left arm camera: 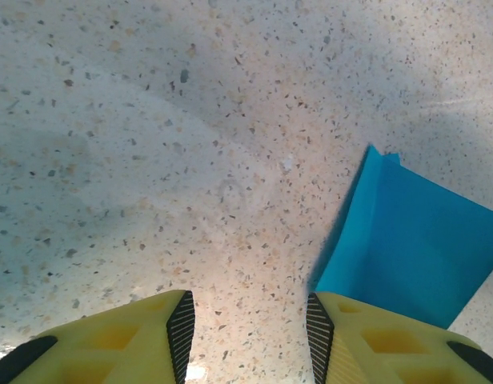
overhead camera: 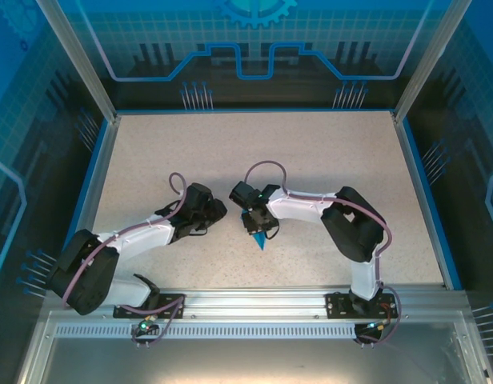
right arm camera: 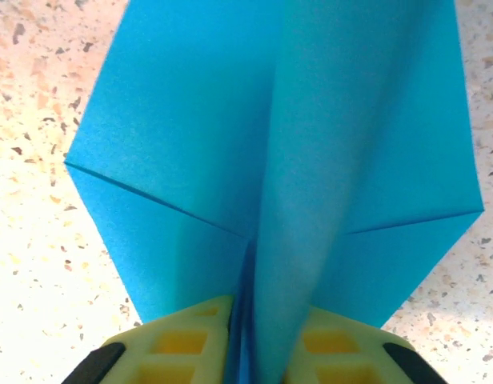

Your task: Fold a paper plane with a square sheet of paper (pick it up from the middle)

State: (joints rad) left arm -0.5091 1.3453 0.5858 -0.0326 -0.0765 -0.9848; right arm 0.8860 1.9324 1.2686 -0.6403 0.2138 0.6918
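The paper plane [right arm camera: 190,136] is teal-blue, folded to a point with a raised centre crease and wings spread to either side. My right gripper [right arm camera: 262,336] is shut on that centre crease, its yellow fingers [right arm camera: 182,340] pressing the fold from both sides. From above, the right gripper [overhead camera: 260,226] holds it just over the table, and the plane's tip [overhead camera: 264,240] points toward the near edge. My left gripper [overhead camera: 217,211] sits close to the left of it. In the left wrist view the left gripper [left arm camera: 248,320] is open over bare table, and the plane [left arm camera: 414,248] lies just beyond its right finger [left arm camera: 374,344].
The speckled beige table [overhead camera: 310,160] stretches wide behind and beside both arms. Blue-edged transparent walls [overhead camera: 98,152] close in the left, right and far sides. An aluminium rail [overhead camera: 254,304] carrying the arm bases runs along the near edge.
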